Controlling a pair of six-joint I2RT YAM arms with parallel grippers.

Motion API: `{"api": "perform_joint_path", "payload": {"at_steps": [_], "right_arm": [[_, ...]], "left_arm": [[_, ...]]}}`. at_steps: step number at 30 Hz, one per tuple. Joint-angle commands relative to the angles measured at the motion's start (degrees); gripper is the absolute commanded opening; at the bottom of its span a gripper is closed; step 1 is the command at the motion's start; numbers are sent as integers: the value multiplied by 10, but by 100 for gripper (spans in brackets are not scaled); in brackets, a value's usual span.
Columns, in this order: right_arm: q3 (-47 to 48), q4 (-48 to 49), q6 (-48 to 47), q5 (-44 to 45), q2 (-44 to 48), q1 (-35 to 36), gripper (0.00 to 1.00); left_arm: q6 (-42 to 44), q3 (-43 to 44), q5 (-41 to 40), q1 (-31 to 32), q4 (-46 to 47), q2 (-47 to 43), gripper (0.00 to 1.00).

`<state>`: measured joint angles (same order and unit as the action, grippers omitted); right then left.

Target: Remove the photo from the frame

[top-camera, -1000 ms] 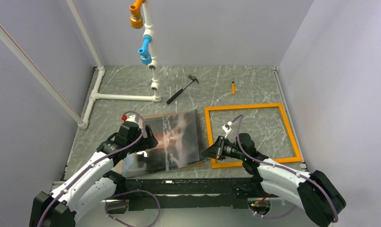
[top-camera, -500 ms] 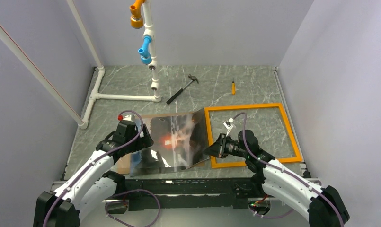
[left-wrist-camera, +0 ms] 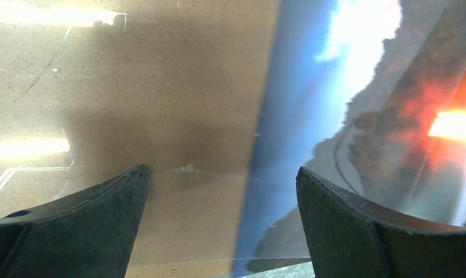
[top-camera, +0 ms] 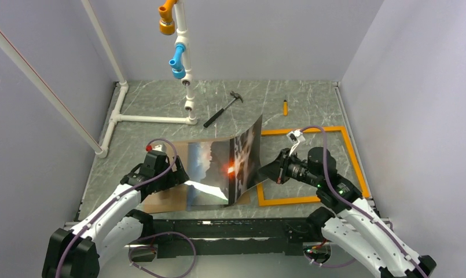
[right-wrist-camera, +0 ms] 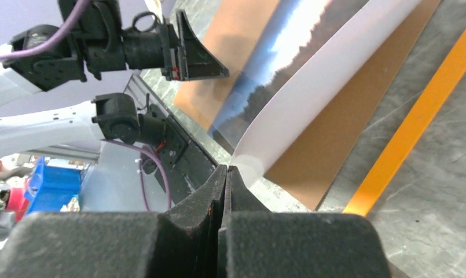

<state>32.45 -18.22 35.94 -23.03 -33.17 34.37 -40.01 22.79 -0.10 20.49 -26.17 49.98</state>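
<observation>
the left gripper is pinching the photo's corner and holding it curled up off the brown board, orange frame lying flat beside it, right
Wrong arm: the right gripper is shut on the corner of the photo, as the right wrist view shows; the left gripper hangs open over the brown board. The rest holds, with the frame flat beside it.

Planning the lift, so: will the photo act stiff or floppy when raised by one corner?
Probably floppy: the photo curls upward where the shut right tool pinches its corner, while its left part lies flat on the brown board. Likely light, since that small pinch raises it. It may crease or slip, as only the very corner is gripped.
</observation>
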Motion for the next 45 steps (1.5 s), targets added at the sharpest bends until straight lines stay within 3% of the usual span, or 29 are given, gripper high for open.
{"api": "perform_joint_path", "payload": {"at_steps": [1, 11, 19, 24, 31, 35, 45], "right_arm": [[92, -75, -50, 43, 20, -3, 0], [283, -122, -119, 51, -39, -3, 0], [425, -68, -125, -26, -149, -2, 0], [441, 36, -62, -99, -212, 6, 0], [463, 145, -33, -59, -312, 98, 0], [471, 239, 15, -73, -362, 114, 0], [463, 286, 42, -58, -354, 117, 0]], "left_arm": [[-15, -8, 22, -2, 27, 0, 99], [-47, -42, 74, 0, 91, 12, 99], [-38, 6, 71, 2, 57, -16, 99], [-13, 82, 18, 1, -31, -67, 99], [21, 199, -94, -12, -178, -141, 99], [28, 256, -155, -16, -238, -166, 99], [40, 289, -171, -17, -256, -162, 99]]}}
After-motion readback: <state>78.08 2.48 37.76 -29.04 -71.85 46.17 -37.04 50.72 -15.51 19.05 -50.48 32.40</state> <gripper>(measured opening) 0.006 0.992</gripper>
